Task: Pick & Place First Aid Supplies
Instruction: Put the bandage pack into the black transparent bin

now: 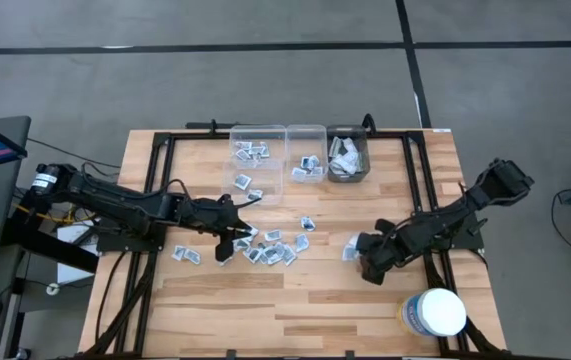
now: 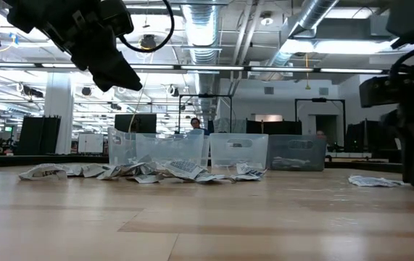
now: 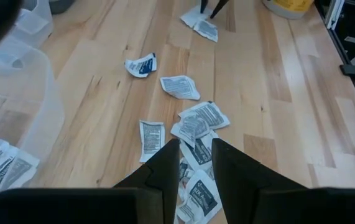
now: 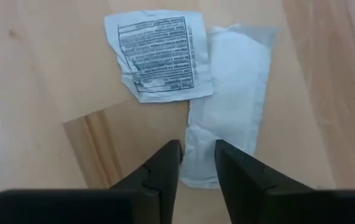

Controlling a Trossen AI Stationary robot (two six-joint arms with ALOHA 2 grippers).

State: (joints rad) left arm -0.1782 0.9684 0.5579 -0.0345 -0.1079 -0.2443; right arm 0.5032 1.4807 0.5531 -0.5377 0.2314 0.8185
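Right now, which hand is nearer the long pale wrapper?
Right. The right hand hovers directly over the long pale wrapper; the left hand is across the table above the packet pile.

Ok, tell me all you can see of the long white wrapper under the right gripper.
The long wrapper is a pale, plain white strip, soft and slightly puffed, with sealed flat edges and no print showing. It lies flat on the wooden table, its side against a square printed packet. The right gripper hangs over one end, fingers slightly parted, not gripping it.
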